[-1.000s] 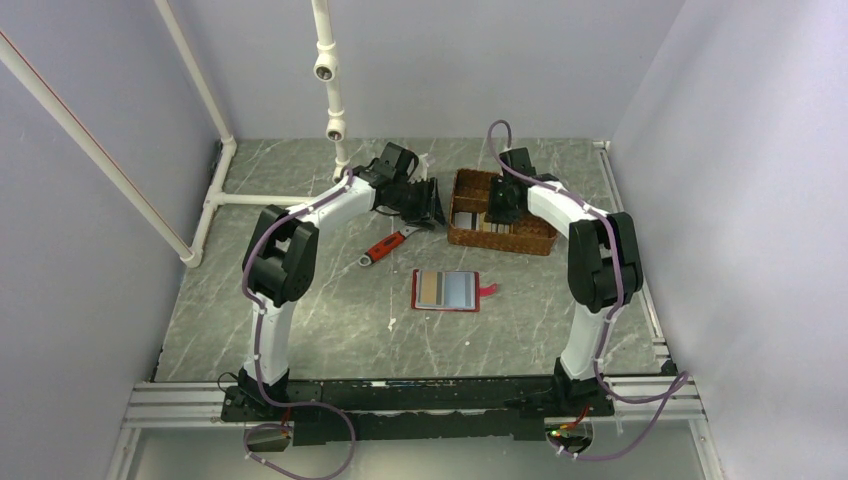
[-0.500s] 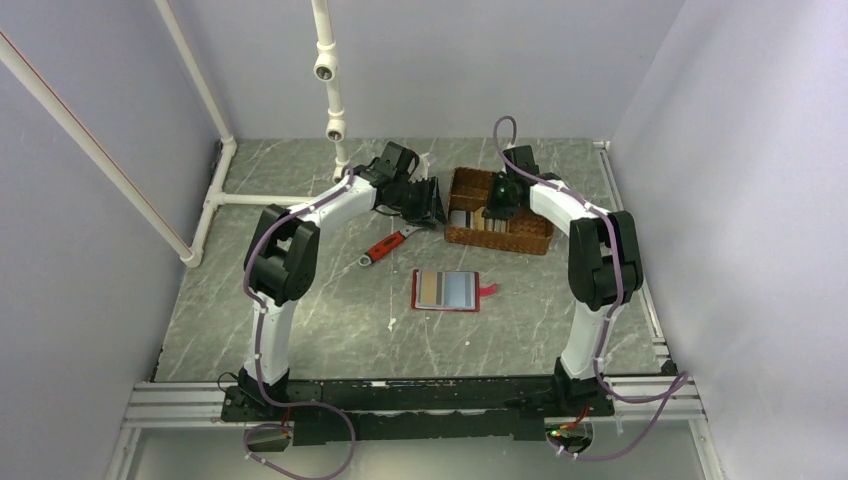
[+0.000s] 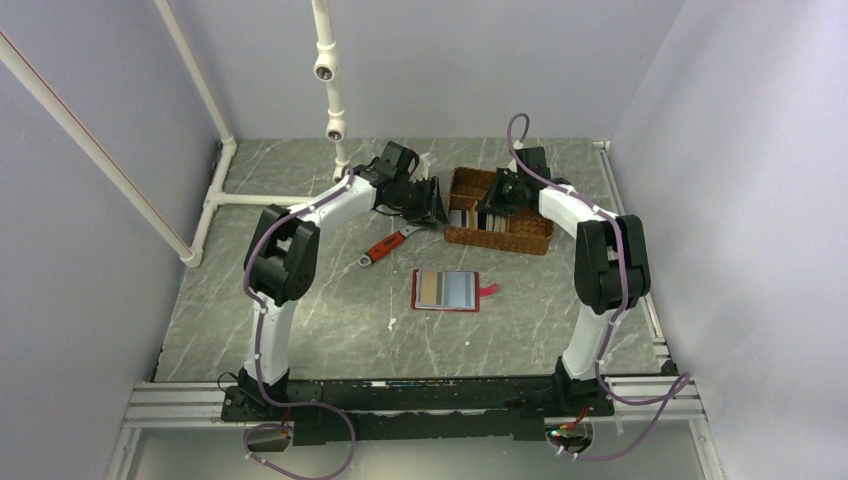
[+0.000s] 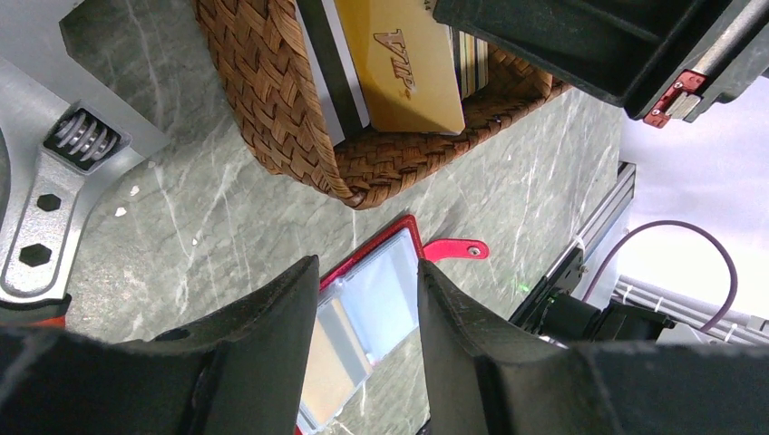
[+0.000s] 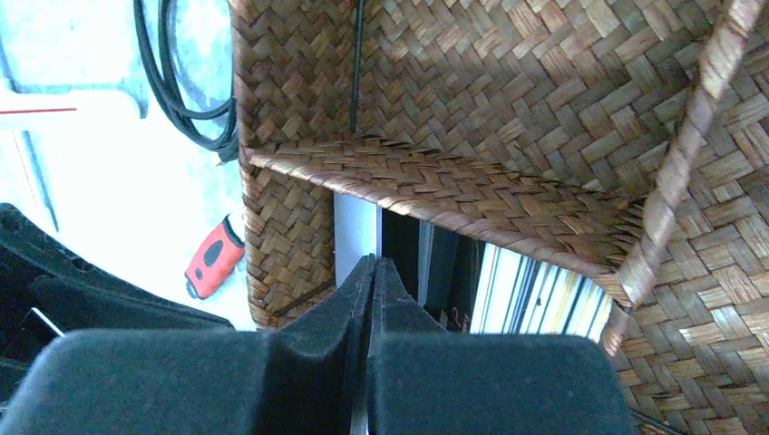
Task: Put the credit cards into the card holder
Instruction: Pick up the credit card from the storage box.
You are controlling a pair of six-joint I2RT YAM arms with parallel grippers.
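The card holder [image 3: 446,290] lies open on the table, dark red with a red snap tab [image 3: 489,289]; a tan card and a pale blue card sit in it. It also shows between my left fingers in the left wrist view [image 4: 367,304]. Several more credit cards [image 3: 466,219] stand in the wicker basket [image 3: 520,240], among them a gold card [image 4: 408,63]. My right gripper [image 3: 497,200] reaches into the basket, shut on the edge of a white card [image 5: 355,227]. My left gripper [image 3: 430,205] is open and empty, just left of the basket.
A red-handled wrench [image 3: 385,246] lies on the table left of the card holder. White pipes [image 3: 332,90] rise at the back left. The basket [image 5: 508,100] has woven dividers, with dark and striped cards [image 5: 535,290] in the compartment beside my right fingers.
My right arm's wrist has swung back and to the right while its gripper stays in the basket. The left arm and the card holder have not moved.
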